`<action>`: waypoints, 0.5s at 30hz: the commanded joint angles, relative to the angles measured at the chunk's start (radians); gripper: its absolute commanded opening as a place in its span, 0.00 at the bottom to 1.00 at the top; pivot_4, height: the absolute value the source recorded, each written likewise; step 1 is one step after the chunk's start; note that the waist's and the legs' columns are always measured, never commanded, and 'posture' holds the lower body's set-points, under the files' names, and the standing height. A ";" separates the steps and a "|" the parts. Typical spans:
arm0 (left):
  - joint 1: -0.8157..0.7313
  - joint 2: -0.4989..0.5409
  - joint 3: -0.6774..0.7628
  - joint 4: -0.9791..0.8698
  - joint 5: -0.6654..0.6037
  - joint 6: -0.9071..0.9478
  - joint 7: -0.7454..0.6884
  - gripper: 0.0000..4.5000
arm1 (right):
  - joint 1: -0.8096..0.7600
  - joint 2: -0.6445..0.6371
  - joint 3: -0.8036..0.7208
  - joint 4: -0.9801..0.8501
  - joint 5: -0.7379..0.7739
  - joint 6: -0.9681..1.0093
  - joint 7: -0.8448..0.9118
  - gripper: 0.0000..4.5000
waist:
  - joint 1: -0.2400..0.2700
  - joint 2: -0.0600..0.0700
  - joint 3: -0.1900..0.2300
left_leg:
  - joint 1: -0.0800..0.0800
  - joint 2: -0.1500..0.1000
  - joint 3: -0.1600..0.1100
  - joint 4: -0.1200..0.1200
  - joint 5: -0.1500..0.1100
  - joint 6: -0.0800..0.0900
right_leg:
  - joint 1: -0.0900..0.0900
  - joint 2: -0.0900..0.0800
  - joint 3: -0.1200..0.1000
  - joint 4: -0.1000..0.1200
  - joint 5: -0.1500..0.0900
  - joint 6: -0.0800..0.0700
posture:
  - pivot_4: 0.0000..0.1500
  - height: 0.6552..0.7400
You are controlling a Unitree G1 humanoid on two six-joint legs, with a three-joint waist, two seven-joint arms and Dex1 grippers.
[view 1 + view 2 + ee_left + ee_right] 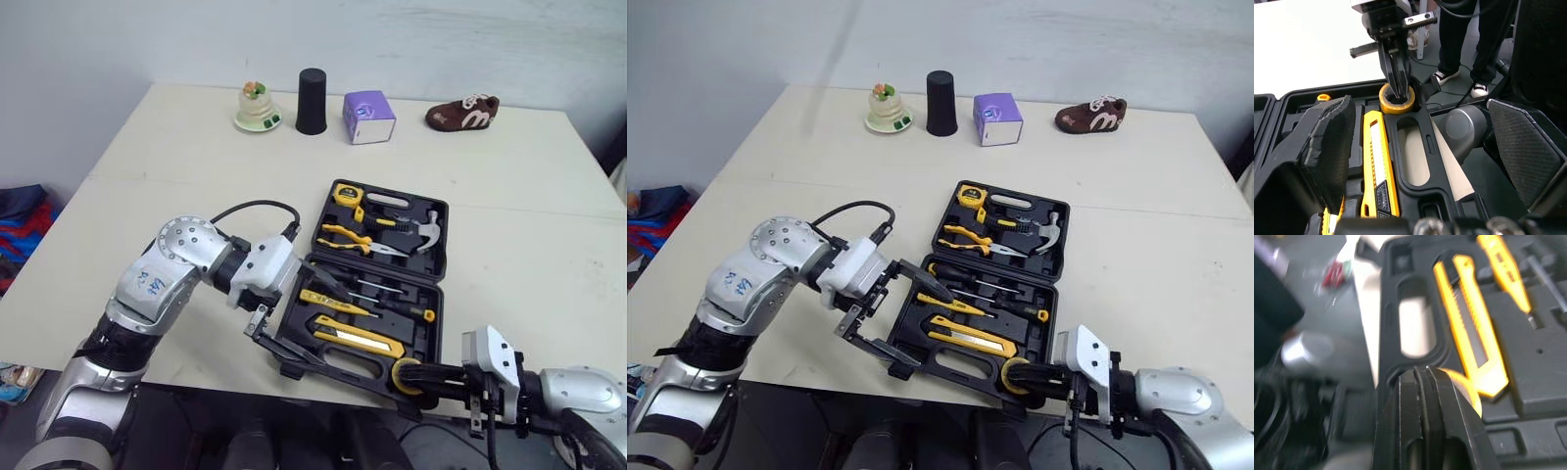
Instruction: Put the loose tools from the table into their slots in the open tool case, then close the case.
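Your open tool case [440,304] sat centre frame holding one hammer [427,230], one tape measure [346,194] and one utility knife [358,338]; left claw [313,328] spread apart at its lower-left edge; right claw [1397,93] fingers together, tips inside the one yellow tape roll [1396,108] at its lower-right corner.

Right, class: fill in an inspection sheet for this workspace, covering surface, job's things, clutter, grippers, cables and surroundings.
Surface: pale table with a seam running across it.
Job's things: open tool case near the front edge, holding tape measure, pliers, hammer, screwdrivers and utility knife; yellow ring at its near right corner.
Clutter: figurine dish, black cup, purple box and brown shoe along the far edge.
Grippers: left gripper open over the case's near left part; right gripper shut, tips in the ring.
Cables: black cable looping from the left wrist.
Surroundings: coloured cloth on the floor; a person's legs nearby.
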State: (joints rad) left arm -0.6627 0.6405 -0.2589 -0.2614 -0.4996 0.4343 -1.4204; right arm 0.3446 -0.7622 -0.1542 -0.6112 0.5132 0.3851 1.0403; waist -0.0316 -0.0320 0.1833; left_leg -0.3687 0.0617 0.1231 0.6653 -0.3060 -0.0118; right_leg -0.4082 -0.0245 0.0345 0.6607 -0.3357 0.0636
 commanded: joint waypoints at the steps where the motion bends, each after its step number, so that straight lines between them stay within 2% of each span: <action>1: -0.020 -0.006 0.000 -0.007 0.011 -0.019 0.004 1.00 | 0.027 0.018 0.027 0.015 -0.033 -0.074 0.002 0.01 | 0.001 0.000 0.000 | 0.000 0.000 0.000 0.000 0.000 0.000 | 0.000 0.000 0.000 0.000 0.000 0.000 | 1.00 0.98; 7: -0.036 -0.009 0.002 0.017 0.023 -0.029 -0.007 1.00 | 0.040 0.025 0.085 0.126 -0.110 -0.151 -0.001 0.01 | 0.001 -0.001 -0.001 | 0.000 0.000 0.000 0.000 0.000 0.000 | 0.000 0.000 0.000 -0.001 0.000 0.000 | 1.00 0.98; 15: -0.048 -0.016 0.000 0.031 0.038 -0.053 -0.012 1.00 | 0.114 0.063 0.105 0.237 -0.103 -0.163 -0.015 0.01 | 0.003 -0.009 -0.006 | 0.003 0.000 -0.001 0.000 -0.001 0.001 | 0.004 0.000 -0.001 -0.001 0.000 -0.001 | 1.00 0.98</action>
State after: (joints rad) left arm -0.6948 0.6279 -0.2595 -0.2205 -0.4637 0.3938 -1.4316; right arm 0.4047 -0.6955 -0.0751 -0.4627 0.4522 0.1884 1.0284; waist -0.0286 -0.0409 0.1770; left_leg -0.3639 0.0619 0.1221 0.6646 -0.3074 -0.0095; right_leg -0.4018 -0.0250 0.0334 0.6589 -0.3354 0.0630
